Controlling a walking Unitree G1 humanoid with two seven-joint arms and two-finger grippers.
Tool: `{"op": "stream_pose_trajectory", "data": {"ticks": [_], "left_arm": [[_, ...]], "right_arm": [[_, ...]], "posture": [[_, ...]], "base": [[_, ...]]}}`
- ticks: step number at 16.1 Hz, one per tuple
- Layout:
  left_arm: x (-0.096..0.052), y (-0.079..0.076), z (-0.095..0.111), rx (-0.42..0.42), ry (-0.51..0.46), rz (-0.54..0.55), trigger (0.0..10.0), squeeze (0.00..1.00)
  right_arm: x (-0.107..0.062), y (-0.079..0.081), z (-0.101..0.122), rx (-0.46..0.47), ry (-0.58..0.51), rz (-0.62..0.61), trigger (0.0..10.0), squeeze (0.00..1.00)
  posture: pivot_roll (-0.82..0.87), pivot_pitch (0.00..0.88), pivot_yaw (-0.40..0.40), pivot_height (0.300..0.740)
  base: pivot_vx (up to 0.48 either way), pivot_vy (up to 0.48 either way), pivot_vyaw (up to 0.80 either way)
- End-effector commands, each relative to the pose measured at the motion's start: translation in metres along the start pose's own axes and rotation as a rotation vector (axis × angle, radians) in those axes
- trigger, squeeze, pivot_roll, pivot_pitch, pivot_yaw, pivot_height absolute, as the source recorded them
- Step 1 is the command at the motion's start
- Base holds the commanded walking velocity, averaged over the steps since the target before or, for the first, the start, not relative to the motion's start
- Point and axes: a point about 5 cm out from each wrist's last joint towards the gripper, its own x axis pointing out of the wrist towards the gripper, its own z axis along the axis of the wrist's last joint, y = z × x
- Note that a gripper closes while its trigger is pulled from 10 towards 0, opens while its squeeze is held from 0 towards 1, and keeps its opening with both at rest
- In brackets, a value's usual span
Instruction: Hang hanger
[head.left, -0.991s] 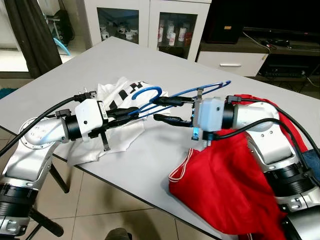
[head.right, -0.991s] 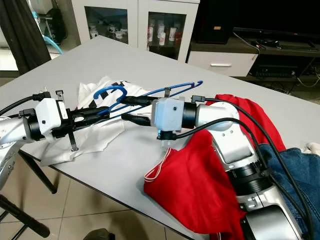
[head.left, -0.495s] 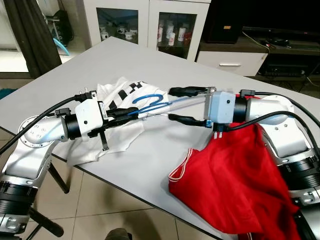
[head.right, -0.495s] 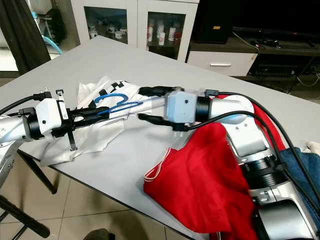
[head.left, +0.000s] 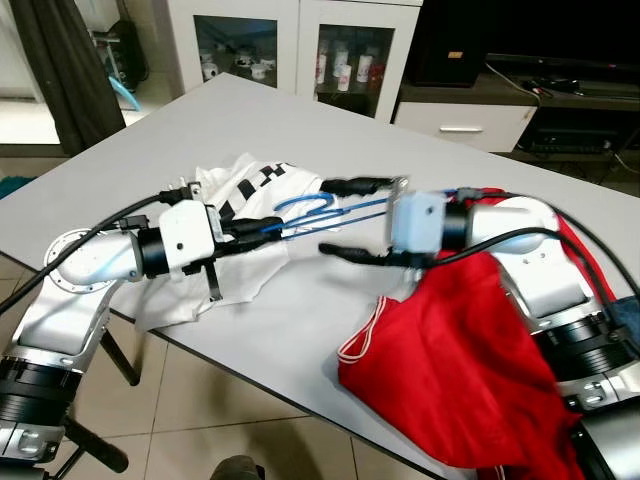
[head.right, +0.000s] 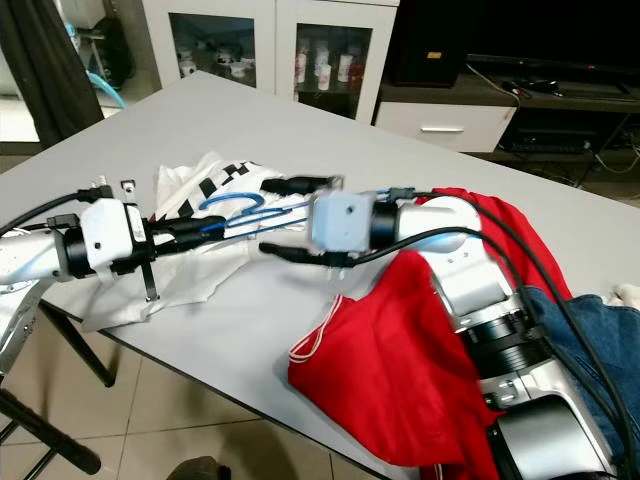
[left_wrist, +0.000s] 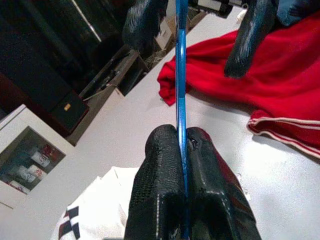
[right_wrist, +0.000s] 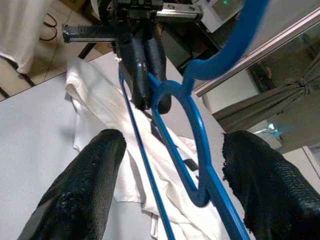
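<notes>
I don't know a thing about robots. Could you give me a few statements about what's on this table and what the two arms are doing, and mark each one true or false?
1. The left pincer is shut on the blue hanger. True.
2. The right pincer is clamped on the hanger too. False: its fingers stand wide apart, with the hanger between them and untouched.
3. A red garment lies at the table's near edge, under the right arm. True.
4. The white garment with black checks hangs on the hanger. False: it lies on the table beneath it.
5. A glass-door cabinet stands beyond the table. True.
</notes>
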Motion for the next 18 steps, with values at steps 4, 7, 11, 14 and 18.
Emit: {"op": "stream_pose_trajectory", "data": {"ticks": [4,7,11,14,18], "left_arm": [[0.005,-0.0015,0.0095,0.077,0.004,-0.042,0.0,0.0],[0.0049,0.0,0.0106,0.088,0.007,-0.04,0.0,0.0],[0.0055,0.0025,0.0114,0.1,0.007,-0.025,0.0,0.0],[0.0061,0.0037,0.0121,0.103,0.003,-0.02,0.0,0.0],[0.0058,0.0047,0.0127,0.108,0.002,-0.017,0.0,0.0]], "right_arm": [[0.0036,-0.0031,0.0001,-0.007,0.005,-0.001,10.0,0.0],[0.0033,-0.0024,-0.0002,-0.012,-0.001,0.005,3.9,0.0],[0.0009,-0.0011,-0.0039,-0.05,0.034,0.026,0.0,0.0],[0.0002,-0.0043,-0.0054,-0.061,0.046,0.009,0.0,0.0],[0.0001,-0.0068,-0.0058,-0.054,0.041,-0.016,0.0,0.0]], "posture": [[0.09,0.0,-0.045,0.74],[0.09,0.0,-0.046,0.74],[0.09,0.0,-0.047,0.74],[0.08,0.0,-0.049,0.74],[0.08,0.0,-0.046,0.74]], "base": [[0.0,0.0,0.0],[0.0,0.0,0.0],[0.0,0.0,0.0],[0.0,0.0,0.0],[0.0,0.0,0.0]]}}
